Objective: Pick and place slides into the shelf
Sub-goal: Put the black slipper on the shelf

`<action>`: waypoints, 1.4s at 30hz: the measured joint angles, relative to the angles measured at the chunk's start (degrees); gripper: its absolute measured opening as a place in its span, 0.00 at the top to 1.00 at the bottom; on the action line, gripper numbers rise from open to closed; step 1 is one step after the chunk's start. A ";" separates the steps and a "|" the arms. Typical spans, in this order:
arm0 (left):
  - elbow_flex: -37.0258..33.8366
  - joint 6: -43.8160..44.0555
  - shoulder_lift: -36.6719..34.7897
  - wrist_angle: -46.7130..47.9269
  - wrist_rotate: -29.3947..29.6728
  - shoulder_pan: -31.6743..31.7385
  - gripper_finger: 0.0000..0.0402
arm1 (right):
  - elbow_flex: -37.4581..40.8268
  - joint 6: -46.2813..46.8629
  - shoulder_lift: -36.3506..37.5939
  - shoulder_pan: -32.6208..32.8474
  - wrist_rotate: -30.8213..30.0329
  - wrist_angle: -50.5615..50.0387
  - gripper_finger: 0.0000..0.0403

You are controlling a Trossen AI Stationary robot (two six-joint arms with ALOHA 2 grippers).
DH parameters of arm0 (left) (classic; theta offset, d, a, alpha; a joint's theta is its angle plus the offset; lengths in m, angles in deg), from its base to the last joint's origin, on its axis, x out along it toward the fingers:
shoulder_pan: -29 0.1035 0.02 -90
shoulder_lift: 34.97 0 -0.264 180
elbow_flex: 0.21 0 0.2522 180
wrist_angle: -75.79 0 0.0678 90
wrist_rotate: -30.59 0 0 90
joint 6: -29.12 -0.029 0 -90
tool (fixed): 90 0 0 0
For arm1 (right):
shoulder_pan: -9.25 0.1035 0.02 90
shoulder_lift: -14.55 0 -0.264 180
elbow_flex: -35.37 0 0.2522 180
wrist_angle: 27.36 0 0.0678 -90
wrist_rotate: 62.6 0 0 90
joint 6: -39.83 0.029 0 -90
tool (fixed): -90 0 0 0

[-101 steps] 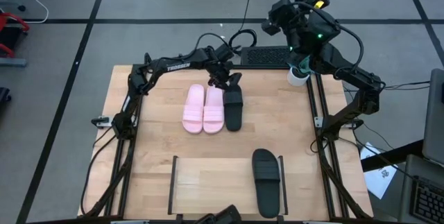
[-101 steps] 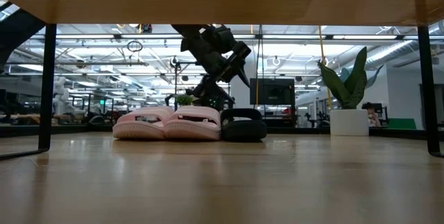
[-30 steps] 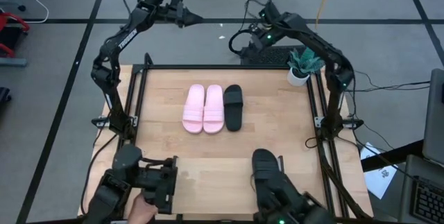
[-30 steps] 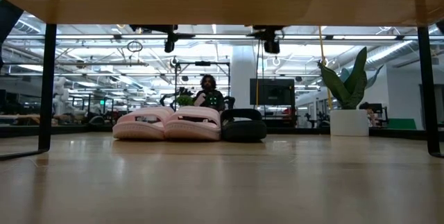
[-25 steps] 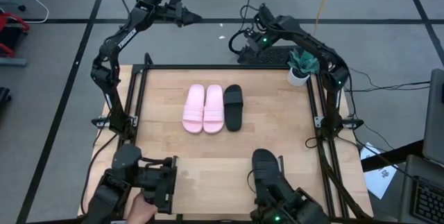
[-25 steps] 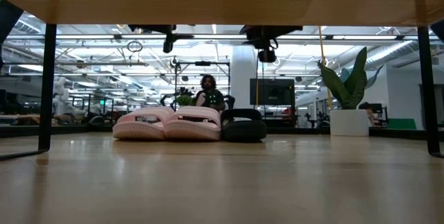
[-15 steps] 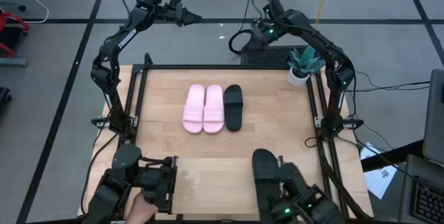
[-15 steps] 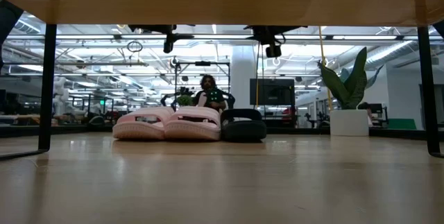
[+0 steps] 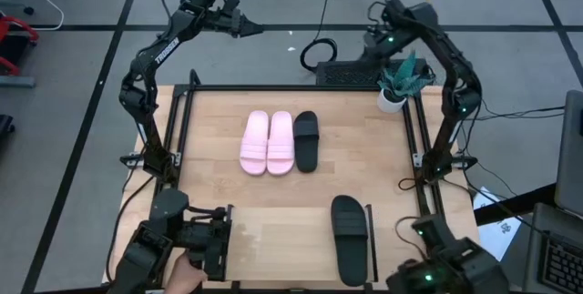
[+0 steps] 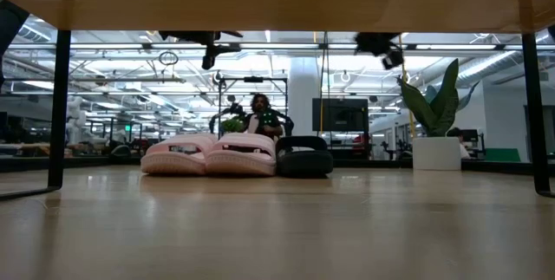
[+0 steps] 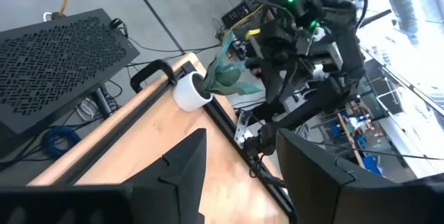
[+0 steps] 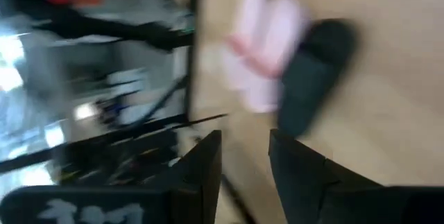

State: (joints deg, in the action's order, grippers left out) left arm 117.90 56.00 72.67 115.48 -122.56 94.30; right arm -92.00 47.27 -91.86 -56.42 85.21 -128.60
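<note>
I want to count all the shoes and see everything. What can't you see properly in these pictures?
- Black slide on the shelf: missing from the low view, which sits under the board.
- Pink slides and the black slide beside them: smeared by motion blur in the right wrist view.
- Person: too small and far in the low view, partly behind the slides.
- Potted plant: partly hidden by the right arm in the left wrist view.

Light, smooth wooden tabletop (image 9: 209,194); matte pale pink slip-on slides (image 9: 267,142); matte black slides (image 9: 306,139); thin black metal shelf rails (image 9: 371,239).

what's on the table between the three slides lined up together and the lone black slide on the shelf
Nothing: the high view shows bare tabletop between the three slides and the black slide.
</note>
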 joint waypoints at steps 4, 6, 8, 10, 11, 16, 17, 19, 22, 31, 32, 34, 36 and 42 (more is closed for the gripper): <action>0.00 0.02 0.00 0.00 0.02 -0.02 0.56 | 0.04 -1.88 2.61 0.28 -2.38 -2.17 0.73; 0.00 -0.22 0.02 -0.03 -0.28 -0.07 0.56 | 0.04 -2.33 4.03 1.85 -2.11 -1.95 0.73; 0.00 -3.10 0.02 -0.02 -1.46 -0.40 0.56 | 0.02 -3.50 5.05 3.67 -2.98 -2.64 0.73; 0.00 -7.35 0.02 0.00 -3.69 -1.44 0.56 | 0.04 -4.25 6.15 5.62 -5.75 -2.46 0.73; 0.00 -8.82 -0.02 0.02 -5.28 -2.28 0.56 | 0.04 -4.81 6.81 6.56 -7.17 -2.47 0.73; -0.02 -16.57 -1.26 0.34 -7.17 -8.79 0.56 | 0.00 -6.77 8.60 12.29 -15.46 -2.52 0.73; -0.02 -17.71 -1.67 0.75 -6.55 -9.98 0.56 | 0.02 -6.99 8.78 13.77 -16.87 -2.51 0.73; -0.04 -20.27 -2.69 2.14 -3.85 -12.64 0.56 | 0.02 -7.86 9.33 17.20 -18.07 -2.51 0.73; -0.04 -25.30 -4.93 8.04 1.99 -16.27 0.56 | 0.02 -8.29 9.84 22.85 -18.03 -2.57 0.73; -0.02 -42.17 -10.79 40.83 33.02 -27.05 0.56 | 0.04 -6.72 13.37 32.14 -31.52 -2.52 0.73; -0.02 -43.38 -10.92 43.32 34.26 -27.88 0.56 | 0.04 -5.87 13.90 32.35 -33.12 -2.46 0.73; -0.02 -46.13 -11.08 47.31 35.07 -29.19 0.56 | 0.04 -3.75 14.96 32.43 -36.04 -2.14 0.73; -0.04 -48.64 -10.68 49.54 35.03 -29.57 0.56 | 0.04 -2.05 16.10 32.32 -38.48 -1.05 0.73; -0.04 -49.09 -5.54 44.84 24.06 -26.61 0.56 | 0.04 1.80 19.11 31.88 -42.26 7.54 0.73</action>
State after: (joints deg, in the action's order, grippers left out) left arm 117.86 6.91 67.13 160.32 -98.50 67.69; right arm -91.95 49.07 -72.75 -24.53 42.95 -121.06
